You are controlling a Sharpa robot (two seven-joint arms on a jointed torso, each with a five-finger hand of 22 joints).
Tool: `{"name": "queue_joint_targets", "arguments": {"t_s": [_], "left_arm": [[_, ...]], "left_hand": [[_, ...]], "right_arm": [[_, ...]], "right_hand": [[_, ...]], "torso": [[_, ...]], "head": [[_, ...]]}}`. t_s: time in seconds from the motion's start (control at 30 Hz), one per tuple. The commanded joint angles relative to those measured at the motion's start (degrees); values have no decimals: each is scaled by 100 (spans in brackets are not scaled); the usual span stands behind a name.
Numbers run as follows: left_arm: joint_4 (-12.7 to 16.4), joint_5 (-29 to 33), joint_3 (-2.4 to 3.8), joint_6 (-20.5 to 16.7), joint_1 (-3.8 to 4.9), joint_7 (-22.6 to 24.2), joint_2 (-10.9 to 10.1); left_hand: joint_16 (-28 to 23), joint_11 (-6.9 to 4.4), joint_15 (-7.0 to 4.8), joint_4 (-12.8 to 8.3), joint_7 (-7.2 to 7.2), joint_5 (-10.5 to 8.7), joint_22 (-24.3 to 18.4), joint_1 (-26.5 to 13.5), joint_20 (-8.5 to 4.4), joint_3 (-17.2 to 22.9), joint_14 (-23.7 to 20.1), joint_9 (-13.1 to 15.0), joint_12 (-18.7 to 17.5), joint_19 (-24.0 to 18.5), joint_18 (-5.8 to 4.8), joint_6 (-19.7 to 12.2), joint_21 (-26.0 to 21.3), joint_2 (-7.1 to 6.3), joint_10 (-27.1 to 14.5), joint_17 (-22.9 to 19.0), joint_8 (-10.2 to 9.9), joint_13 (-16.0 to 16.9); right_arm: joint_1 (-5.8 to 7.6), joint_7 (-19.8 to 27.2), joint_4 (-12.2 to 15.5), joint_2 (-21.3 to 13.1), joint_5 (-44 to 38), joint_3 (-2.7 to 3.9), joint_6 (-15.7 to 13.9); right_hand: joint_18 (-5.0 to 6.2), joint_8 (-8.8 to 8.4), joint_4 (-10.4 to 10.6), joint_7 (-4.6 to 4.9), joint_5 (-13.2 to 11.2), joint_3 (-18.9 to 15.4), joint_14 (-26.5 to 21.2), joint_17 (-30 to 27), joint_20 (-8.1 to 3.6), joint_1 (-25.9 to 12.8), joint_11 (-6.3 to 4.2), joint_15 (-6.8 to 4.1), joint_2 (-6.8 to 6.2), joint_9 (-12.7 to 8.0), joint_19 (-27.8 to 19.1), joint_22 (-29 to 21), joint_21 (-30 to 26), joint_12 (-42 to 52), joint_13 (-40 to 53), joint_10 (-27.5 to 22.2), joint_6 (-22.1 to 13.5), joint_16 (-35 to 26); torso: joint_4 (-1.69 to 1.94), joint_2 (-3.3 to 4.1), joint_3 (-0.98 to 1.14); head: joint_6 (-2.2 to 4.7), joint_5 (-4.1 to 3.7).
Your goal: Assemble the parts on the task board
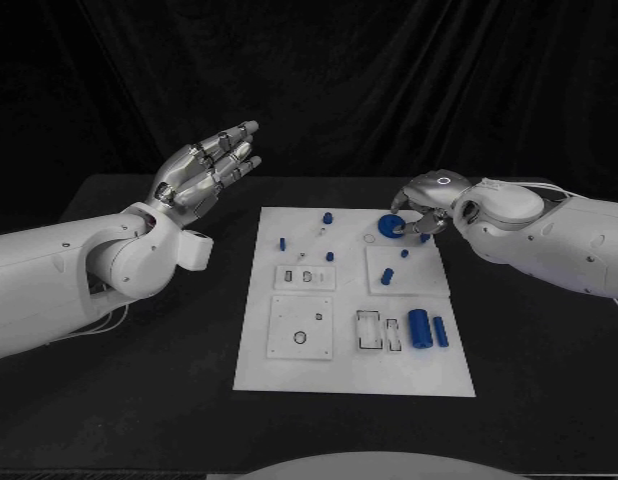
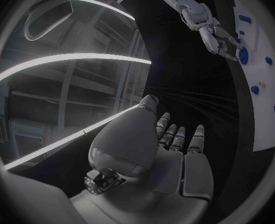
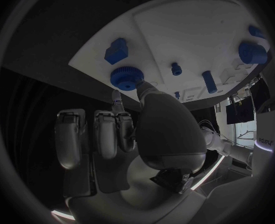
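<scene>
right hand (image 1: 427,205) pinched the round blue knob (image 1: 390,227) at the task board's (image 1: 288,370) far right corner, likely to seat it | left hand (image 1: 208,168) empty, fingers spread, raised clear at far left

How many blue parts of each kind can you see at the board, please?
Knob: 1
Block: 1
Lying cylinders: 3
Small pegs: 4
Total: 9, as far as the head view shows.
</scene>
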Motion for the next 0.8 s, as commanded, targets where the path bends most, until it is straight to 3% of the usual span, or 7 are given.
{"name": "queue_joint_targets", "arguments": {"t_s": [0.03, 0.27, 0.5, 0.53, 0.67, 0.8], "left_arm": [[2, 7, 7, 79, -9, 282, 13], [-3, 7, 7, 88, -13, 280, 17], [-8, 7, 7, 97, -16, 278, 21], [-9, 7, 7, 97, -17, 278, 21], [-12, 7, 7, 99, -18, 272, 21], [-16, 7, 6, 100, -19, 261, 22]], "left_hand": [[-21, 2, 22, -11, 14, 38, -1, 62, 23, 38, -3, 5, -34, 4, 97, 27, 9, -16, -48, -5, 14, -6], [-21, 2, 22, -11, 14, 38, -1, 62, 23, 38, -3, 5, -34, 4, 97, 27, 9, -16, -48, -5, 14, -6], [-21, 4, 25, -18, 15, 38, -1, 67, 25, 47, -3, 5, -34, 4, 97, 23, 9, -15, -52, -5, 13, -6], [-21, 4, 25, -18, 15, 38, -1, 67, 25, 47, -3, 5, -34, 4, 97, 23, 9, -15, -52, -5, 13, -6], [-21, 4, 25, -18, 15, 38, -1, 67, 25, 47, -3, 5, -34, 4, 97, 23, 9, -15, -52, -5, 13, -6], [-21, 4, 25, -18, 15, 38, -1, 67, 25, 47, -3, 5, -34, 4, 97, 23, 9, -15, -52, -5, 13, -6]], "right_arm": [[-21, -1, -32, 14, 10, 3, 82], [-48, 26, -101, 58, 14, 3, 204], [-77, 74, -146, 99, 15, 3, 252], [-79, 84, -150, 103, 16, 3, 254], [-86, 134, -170, 121, 89, 3, 251], [-88, 166, -176, 127, 140, 3, 245]], "right_hand": [[-44, 20, -4, 2, -14, -26, 590, 1508, 27, 36, 34, 40, -25, 6, 597, 1509, 15, 14, 1508, 597, 27, 14], [-44, 44, -10, 2, 132, -7, 590, 1508, 24, 94, 35, 38, 3, 32, 597, 1509, 15, 14, 1508, 597, 61, 14], [-44, 113, -65, 1, 566, 42, 590, 1508, 29, 234, 47, 46, 65, 100, 597, 1509, 15, 14, 1508, 597, 180, 14], [-44, 133, -94, -2, 744, 67, 590, 1508, 27, 277, 49, 45, 85, 117, 597, 1509, 15, 14, 1508, 597, 220, 14], [-44, 204, -162, -29, 1076, 110, 590, 1508, 24, 338, 34, 37, 122, 179, 597, 1509, 15, 14, 1508, 597, 353, 14], [-44, 401, -303, -133, 1504, 172, 590, 1508, -35, 401, -66, -31, 183, 369, 597, 1509, 15, 14, 1508, 597, 653, 14]], "torso": [[-1, 6, 0], [0, 9, 0], [-1, 5, 2], [-2, 3, 1], [-1, 1, -3], [-4, 3, -1]], "head": [[-8, 8], [-13, -5], [-24, -7], [-29, -3], [-37, 0], [-40, 0]]}}
